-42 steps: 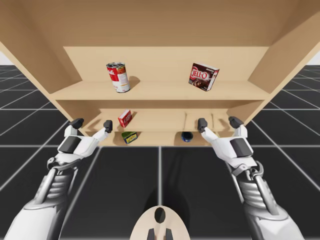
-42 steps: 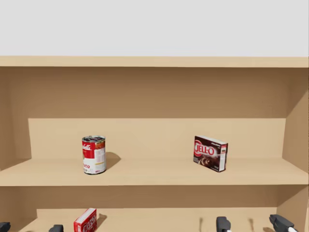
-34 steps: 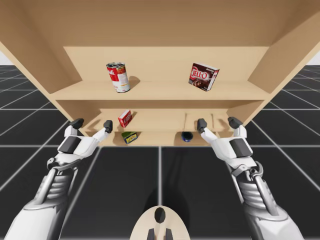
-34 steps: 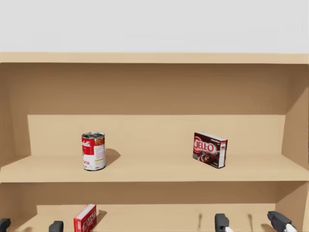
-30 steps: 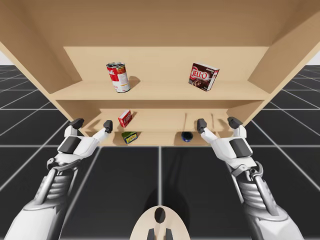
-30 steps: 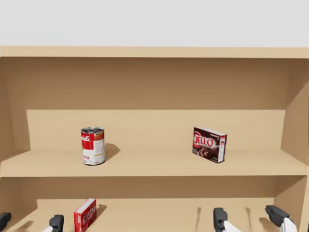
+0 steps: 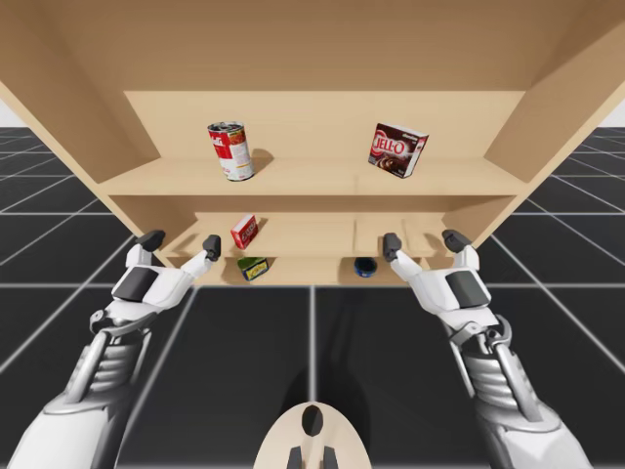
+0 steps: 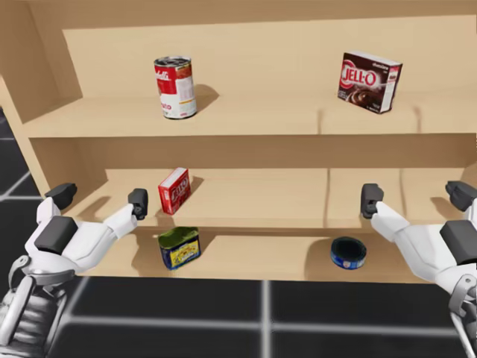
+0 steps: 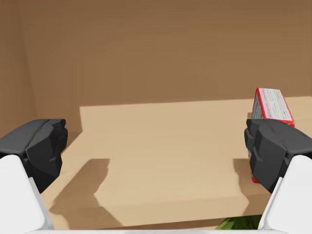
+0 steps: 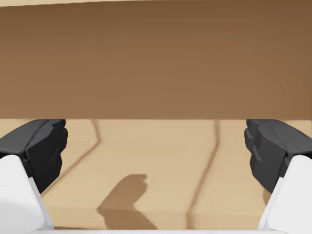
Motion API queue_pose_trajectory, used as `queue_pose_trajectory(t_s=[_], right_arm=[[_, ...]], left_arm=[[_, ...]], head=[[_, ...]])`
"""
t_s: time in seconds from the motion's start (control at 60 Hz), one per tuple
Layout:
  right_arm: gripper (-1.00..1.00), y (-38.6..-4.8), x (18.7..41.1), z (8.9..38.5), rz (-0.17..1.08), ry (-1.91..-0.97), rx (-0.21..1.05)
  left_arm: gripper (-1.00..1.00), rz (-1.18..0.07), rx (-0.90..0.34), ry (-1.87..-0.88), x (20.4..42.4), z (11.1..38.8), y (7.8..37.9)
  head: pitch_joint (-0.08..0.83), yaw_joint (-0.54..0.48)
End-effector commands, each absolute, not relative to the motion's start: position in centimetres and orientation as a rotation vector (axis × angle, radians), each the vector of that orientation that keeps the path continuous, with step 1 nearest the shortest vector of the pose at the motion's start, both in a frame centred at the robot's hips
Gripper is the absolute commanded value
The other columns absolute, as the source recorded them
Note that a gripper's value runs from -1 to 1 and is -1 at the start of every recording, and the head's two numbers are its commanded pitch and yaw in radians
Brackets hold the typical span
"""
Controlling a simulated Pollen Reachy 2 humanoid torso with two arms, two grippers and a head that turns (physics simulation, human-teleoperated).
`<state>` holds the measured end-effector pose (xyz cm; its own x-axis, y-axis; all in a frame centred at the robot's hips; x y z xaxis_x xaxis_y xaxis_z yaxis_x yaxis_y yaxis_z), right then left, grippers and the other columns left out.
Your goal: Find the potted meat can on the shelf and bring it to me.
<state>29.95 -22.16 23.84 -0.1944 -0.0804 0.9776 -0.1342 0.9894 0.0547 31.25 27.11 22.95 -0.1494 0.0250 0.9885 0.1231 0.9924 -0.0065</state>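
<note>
This is a simulated test space rather than a real room: a black grid floor (image 7: 244, 342) stretches away around the unit. The wooden shelf (image 7: 322, 178), stocked with cans (image 8: 175, 87) and boxes (image 8: 369, 80), perhaps suggests a pantry.

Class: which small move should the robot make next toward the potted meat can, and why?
Probably lower the open left gripper toward the squat blue-and-yellow can: it stands on the lowest shelf, below that gripper and slightly to its right.

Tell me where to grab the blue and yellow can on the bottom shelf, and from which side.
Take the blue and yellow can by its two upright side walls, coming in level from the shelf's open front with my open left gripper. The middle shelf close above likely rules out a top grasp.
</note>
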Motion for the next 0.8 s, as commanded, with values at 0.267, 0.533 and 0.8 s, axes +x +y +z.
queue_pose_trajectory(t_s=[0.267, 0.533, 0.8], right_arm=[[-1.00, -21.1, 29.9, 23.1, 0.070, -1.738, 0.161], [-1.00, -20.9, 30.1, 22.9, 0.075, -1.731, 0.156], [-1.00, -20.8, 30.2, 22.6, 0.077, -1.732, 0.144]], left_arm=[[-1.00, -0.115, -0.139, -1.750, 29.9, 23.6, 26.3], [-1.00, -0.173, -0.267, -1.738, 27.1, 25.9, 25.2], [-1.00, -0.270, -0.406, -1.666, 24.2, 25.0, 25.7]], head=[[0.576, 0.23], [0.596, 0.25], [0.598, 0.25]])
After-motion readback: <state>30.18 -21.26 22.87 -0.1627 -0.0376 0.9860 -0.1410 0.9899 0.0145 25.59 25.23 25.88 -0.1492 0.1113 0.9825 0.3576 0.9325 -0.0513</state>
